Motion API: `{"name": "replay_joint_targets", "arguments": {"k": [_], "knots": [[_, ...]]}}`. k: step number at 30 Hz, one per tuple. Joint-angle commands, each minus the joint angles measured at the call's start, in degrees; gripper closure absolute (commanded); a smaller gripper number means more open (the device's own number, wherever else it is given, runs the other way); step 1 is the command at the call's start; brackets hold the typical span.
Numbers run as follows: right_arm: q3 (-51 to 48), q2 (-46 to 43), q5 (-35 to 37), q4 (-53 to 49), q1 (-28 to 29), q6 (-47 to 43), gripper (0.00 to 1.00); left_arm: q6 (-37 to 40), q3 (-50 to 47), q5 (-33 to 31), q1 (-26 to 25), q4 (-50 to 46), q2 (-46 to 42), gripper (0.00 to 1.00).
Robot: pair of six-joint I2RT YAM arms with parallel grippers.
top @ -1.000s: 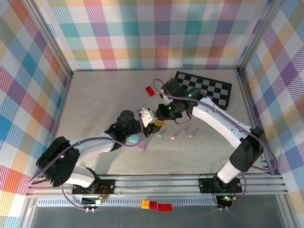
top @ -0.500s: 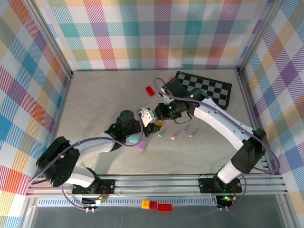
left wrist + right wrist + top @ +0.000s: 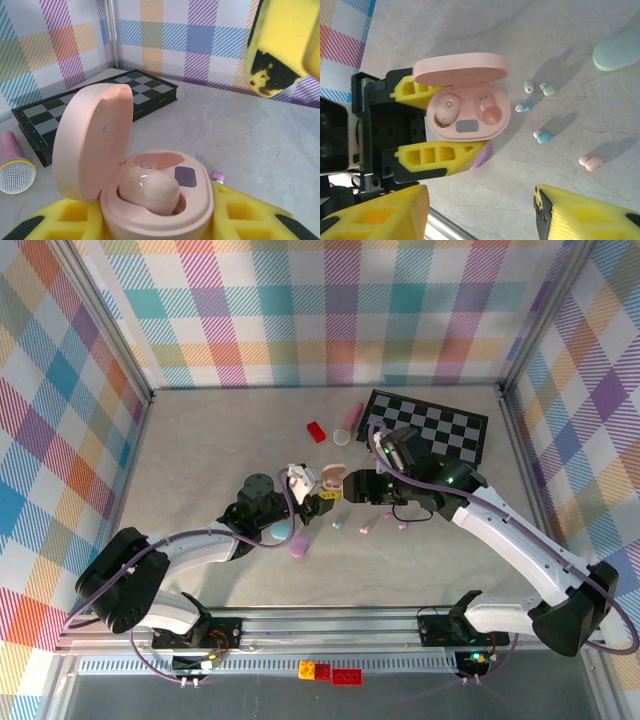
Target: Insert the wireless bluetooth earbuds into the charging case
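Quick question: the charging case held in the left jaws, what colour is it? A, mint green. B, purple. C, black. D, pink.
D: the charging case clamped in the jaws of the left gripper is pink, with its lid hinged open.

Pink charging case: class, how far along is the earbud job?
Done: one pink earbud sits in the open pink case. In hand: the left gripper clamps that case in its jaws; the right gripper has open, empty jaws. Left: the second socket looks empty; a loose pink earbud lies on the table.
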Motion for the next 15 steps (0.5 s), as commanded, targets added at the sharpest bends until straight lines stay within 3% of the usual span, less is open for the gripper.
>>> {"name": "replay_joint_targets", "arguments": {"k": [1, 5, 10, 15], "knots": [[-0.3, 0.8, -3.0, 5.3, -0.6, 2.3, 0.41, 0.5, -0.7, 2.8, 0.1, 3.8, -1.0, 0.67], [2.0, 3.7, -3.9, 4.9, -0.6, 2.7, 0.41, 1.6, -0.4, 4.3, 0.1, 3.8, -0.8, 0.67], [4.3, 6.3, -5.2, 4.9, -0.6, 3.1, 0.67, 3.0, 0.1, 4.6, 0.1, 1.8, -1.2, 0.67], [5.5, 8.2, -8.1, 5.3, -0.7, 2.8, 0.77, 4.0, 0.3, 4.9, 0.1, 0.5, -1.3, 0.67]]}}
